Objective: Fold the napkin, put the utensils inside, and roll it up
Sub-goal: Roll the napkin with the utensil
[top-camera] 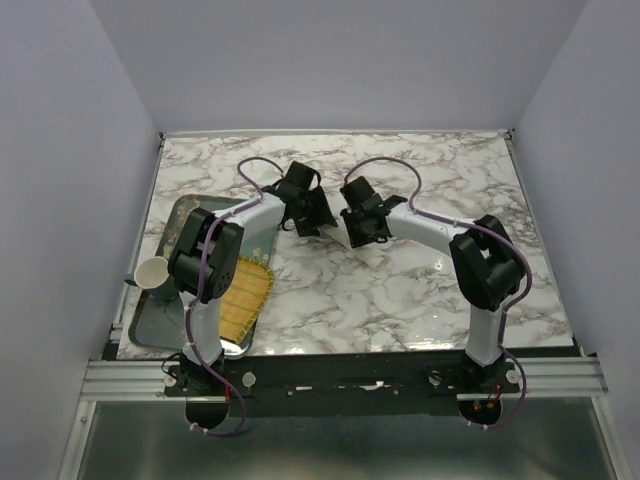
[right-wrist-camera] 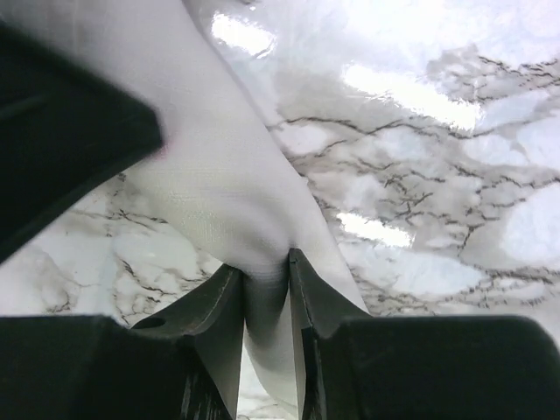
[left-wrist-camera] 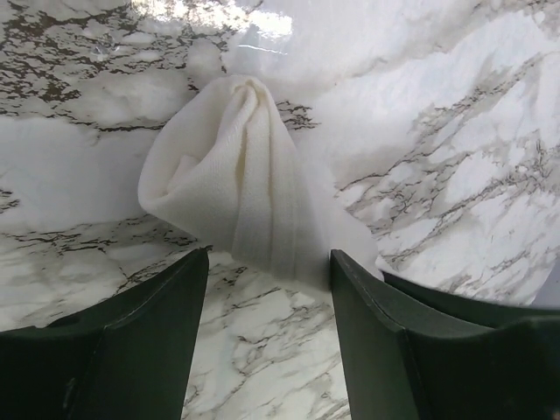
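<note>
The cream-white napkin point(left-wrist-camera: 241, 179) lies bunched and pulled up into a peak on the marble table. My left gripper point(left-wrist-camera: 269, 262) is open just short of it, and the cloth's near edge lies between the fingertips. My right gripper point(right-wrist-camera: 265, 271) is shut on a fold of the napkin point(right-wrist-camera: 219, 184) and holds it stretched. In the top view the left gripper point(top-camera: 320, 213) and right gripper point(top-camera: 350, 225) meet at mid-table and hide part of the cloth. The spoon is out of view.
A grey metal tray point(top-camera: 165, 225) lies along the table's left edge, holding a yellow woven mat point(top-camera: 245, 290) and a white cup point(top-camera: 152, 272). The left gripper's dark body point(right-wrist-camera: 61, 140) fills the upper left of the right wrist view.
</note>
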Available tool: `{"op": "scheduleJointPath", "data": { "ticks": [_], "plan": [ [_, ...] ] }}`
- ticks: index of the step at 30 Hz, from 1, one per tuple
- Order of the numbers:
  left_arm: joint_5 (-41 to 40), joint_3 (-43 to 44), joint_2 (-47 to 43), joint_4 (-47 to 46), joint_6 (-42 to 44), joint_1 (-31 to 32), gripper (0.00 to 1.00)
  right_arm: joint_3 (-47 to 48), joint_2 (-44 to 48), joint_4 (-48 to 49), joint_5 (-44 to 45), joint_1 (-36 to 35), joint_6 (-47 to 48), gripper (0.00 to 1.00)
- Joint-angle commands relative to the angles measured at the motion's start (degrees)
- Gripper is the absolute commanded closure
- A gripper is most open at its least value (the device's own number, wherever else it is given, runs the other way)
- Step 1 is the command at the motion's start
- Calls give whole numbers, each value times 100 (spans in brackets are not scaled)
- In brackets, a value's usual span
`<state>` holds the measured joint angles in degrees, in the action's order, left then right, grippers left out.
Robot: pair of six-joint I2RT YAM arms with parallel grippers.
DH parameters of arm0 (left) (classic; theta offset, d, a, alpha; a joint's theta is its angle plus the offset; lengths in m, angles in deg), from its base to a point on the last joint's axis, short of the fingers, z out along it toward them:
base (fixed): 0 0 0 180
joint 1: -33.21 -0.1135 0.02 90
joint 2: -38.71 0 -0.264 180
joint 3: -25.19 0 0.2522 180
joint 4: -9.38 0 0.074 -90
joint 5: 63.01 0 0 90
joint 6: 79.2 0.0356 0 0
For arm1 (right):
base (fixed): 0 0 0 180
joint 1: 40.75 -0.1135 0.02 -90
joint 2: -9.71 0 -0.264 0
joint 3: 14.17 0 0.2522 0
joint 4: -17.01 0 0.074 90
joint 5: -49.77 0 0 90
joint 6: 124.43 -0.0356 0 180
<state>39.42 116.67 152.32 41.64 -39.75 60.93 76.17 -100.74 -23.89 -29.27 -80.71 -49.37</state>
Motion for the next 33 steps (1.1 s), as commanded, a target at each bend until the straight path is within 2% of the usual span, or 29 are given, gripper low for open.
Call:
{"op": "scheduleJointPath", "data": {
  "ticks": [1,4,10,22,26,33],
  "plan": [
    [-126,24,-400,285,396,-22,34,-90,-72,156,-2215,962,-123,68],
    [-83,95,-409,303,440,-22,33,-20,-326,235,-3455,1437,-272,68],
    [49,227,-357,286,484,-4,34,50,-573,393,-4549,1878,-457,68],
    [208,350,56,347,502,251,44,15,-820,604,-5139,2107,-835,64],
    [129,350,57,356,528,268,53,6,-759,639,-5306,2142,-739,57],
    [67,324,83,365,546,286,57,-99,-390,622,-5245,2124,-537,47]
  ]
}}
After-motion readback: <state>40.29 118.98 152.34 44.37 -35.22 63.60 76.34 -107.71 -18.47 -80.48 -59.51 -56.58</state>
